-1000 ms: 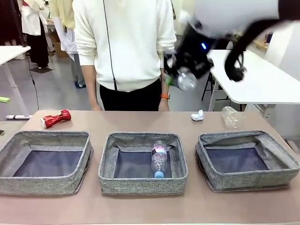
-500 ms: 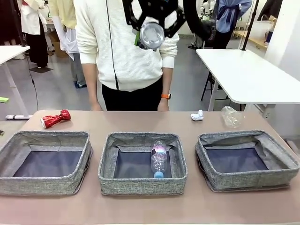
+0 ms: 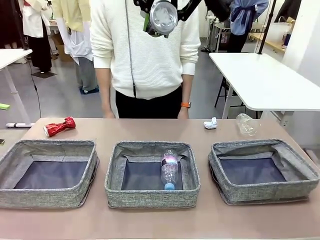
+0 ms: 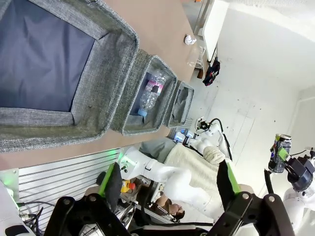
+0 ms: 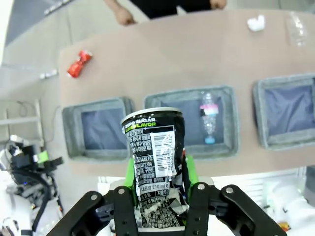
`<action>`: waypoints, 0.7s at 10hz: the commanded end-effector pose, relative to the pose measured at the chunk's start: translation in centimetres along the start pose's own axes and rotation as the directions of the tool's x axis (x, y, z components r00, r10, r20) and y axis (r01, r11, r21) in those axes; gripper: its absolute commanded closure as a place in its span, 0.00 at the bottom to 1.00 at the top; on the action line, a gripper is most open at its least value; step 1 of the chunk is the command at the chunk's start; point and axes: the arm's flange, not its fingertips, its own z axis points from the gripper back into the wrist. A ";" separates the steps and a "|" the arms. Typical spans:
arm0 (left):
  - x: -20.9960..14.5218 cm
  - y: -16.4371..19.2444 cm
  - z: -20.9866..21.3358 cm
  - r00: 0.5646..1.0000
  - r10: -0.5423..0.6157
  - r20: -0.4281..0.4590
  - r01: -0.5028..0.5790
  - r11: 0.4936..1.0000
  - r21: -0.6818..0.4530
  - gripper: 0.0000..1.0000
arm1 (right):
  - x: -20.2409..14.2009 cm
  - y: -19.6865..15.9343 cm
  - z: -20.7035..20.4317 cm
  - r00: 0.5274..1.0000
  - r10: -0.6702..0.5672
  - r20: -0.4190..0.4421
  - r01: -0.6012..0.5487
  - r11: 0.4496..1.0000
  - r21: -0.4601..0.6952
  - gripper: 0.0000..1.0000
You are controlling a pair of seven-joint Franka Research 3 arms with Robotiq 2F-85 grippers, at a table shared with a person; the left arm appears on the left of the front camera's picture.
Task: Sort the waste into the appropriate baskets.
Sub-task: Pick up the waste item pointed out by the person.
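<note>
Right gripper (image 5: pixel 158 174): closed on the crushed black-silver can (image 3: pixel 163 16). Green pads clamp the can on both sides. In the front view the can is held high above the table surface (image 3: pixel 150 131), in front of the person (image 3: pixel 150 60) standing at the far edge.

Left gripper (image 4: pixel 168 183): jaws fully apart, nothing between the fingers. It sits off the near edge of the surface.

Three baskets stand in a row along the near edge:
- Left basket (image 3: pixel 45 197): bare dark bottom.
- Middle basket (image 3: pixel 150 197): contains the clear bottle (image 3: pixel 169 169), lying flat with its blue cap toward the near wall.
- Right basket (image 3: pixel 265 192): bare dark bottom.

Items on the surface:
- Crushed red can (image 3: pixel 59 126): far-left corner.
- White tissue wad (image 3: pixel 210 123): far edge, right of centre.
- Crumpled clear plastic (image 3: pixel 246 124): near the far-right corner, just beside the tissue wad.
</note>
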 end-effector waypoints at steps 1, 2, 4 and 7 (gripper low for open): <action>-0.2 0.0 -0.1 1.000 -0.003 -0.002 0.003 1.000 -0.023 0.00 | -0.2 -0.1 -0.6 1.000 -0.004 -0.022 0.004 1.000 0.008 0.57; -0.2 0.0 -0.1 1.000 -0.003 -0.002 0.003 1.000 -0.023 0.00 | -0.2 -0.1 -0.6 1.000 -0.004 -0.022 0.004 1.000 0.008 0.57; -0.2 0.0 -0.1 1.000 -0.003 -0.002 0.003 1.000 -0.023 0.00 | -0.2 -0.1 -0.6 1.000 -0.004 -0.022 0.004 1.000 0.008 0.57; -0.2 0.0 -0.1 1.000 -0.003 -0.002 0.003 1.000 -0.023 0.00 | -0.2 -0.1 -0.6 1.000 -0.004 -0.022 0.004 1.000 0.008 0.57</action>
